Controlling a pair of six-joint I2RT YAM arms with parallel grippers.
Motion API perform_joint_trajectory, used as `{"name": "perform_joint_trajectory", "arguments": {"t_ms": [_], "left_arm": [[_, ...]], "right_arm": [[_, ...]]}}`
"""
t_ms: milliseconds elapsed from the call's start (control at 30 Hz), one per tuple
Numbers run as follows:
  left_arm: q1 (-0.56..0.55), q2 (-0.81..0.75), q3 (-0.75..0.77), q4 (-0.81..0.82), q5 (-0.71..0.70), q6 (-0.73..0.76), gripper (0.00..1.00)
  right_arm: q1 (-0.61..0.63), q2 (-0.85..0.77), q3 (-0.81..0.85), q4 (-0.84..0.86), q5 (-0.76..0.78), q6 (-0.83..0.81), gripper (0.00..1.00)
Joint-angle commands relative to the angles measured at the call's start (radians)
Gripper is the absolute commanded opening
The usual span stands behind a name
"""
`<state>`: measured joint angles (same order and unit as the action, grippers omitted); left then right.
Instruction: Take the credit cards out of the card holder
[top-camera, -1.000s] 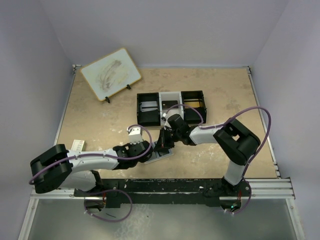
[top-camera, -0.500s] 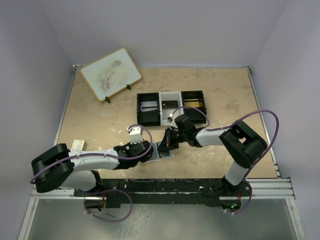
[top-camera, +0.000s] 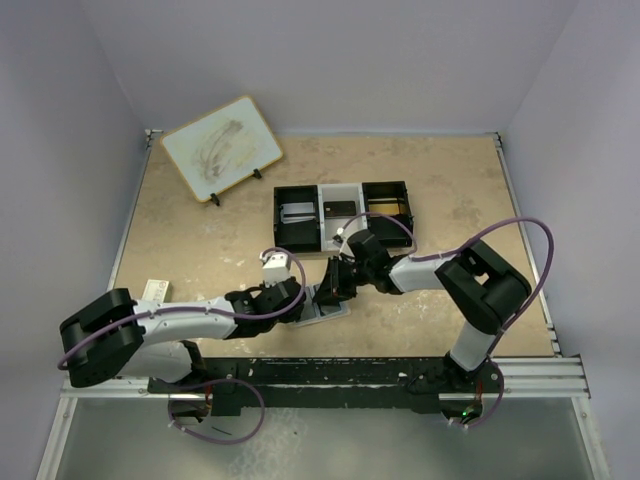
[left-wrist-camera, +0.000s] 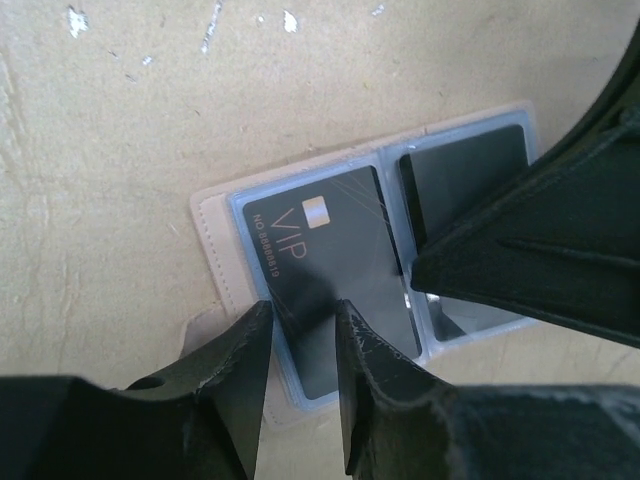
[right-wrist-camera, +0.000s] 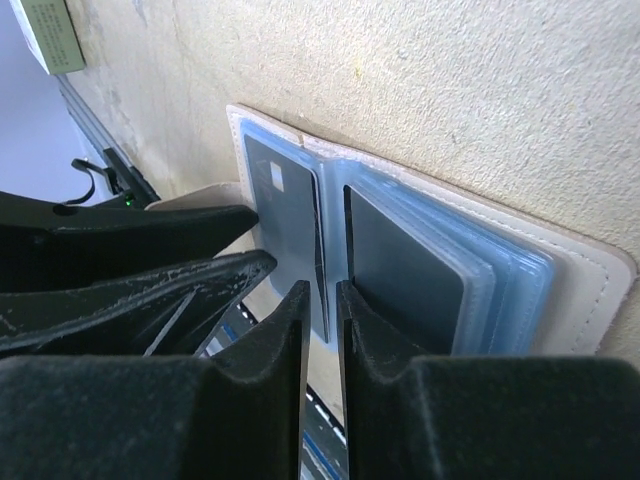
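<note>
Beige tabletop (top-camera: 200, 230) bears the open card holder (left-wrist-camera: 390, 190); left fingers (left-wrist-camera: 225, 385) and right fingers (right-wrist-camera: 250, 390) slightly parted, gripping nothing.

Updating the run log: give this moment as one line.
card holder: open flat | VIP card: in pocket | left gripper: slightly open over it | right gripper: at fold, grip unclear

left claw (left-wrist-camera: 303, 312) no longer clamped, jaws now apart, right claw (right-wrist-camera: 322, 292) likewise opened a crack
</note>
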<state>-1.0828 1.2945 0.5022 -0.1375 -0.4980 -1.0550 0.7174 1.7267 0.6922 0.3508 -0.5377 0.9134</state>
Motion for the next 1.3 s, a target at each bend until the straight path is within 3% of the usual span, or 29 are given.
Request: {"name": "perform_joint_trajectory", "arguments": {"t_ms": [0,300,467,700,900,1033,1267], "left_arm": [[0.005,-0.058,-0.013,0.010,0.069,0.009,0.30],[0.024,0.004,-0.059,0.136,0.172,-0.007,0.27],[0.024,0.073,-0.044,0.092,0.159,-0.012,0.26],[0.024,0.049,-0.043,0.030,0.111,-0.025,0.20],[0.025,0.058,-0.021,-0.033,0.083,-0.016,0.17],[0.024,0.070,-0.011,-0.053,0.076,-0.014,0.17],[0.024,0.077,-0.007,-0.064,0.072,-0.013,0.15]], "right_arm": [[0.005,0.019,0.006,0.013,0.013,-0.003,0.21],[0.007,0.036,-0.041,0.107,-0.018,0.051,0.22],[0.007,0.035,-0.047,0.100,-0.007,0.057,0.23],[0.005,-0.006,-0.057,0.076,-0.015,0.070,0.20],[0.003,-0.020,-0.060,0.127,-0.051,0.103,0.09],[-0.006,-0.023,-0.063,0.122,-0.059,0.106,0.18],[-0.025,-0.032,-0.090,0.165,-0.083,0.125,0.16]]}}
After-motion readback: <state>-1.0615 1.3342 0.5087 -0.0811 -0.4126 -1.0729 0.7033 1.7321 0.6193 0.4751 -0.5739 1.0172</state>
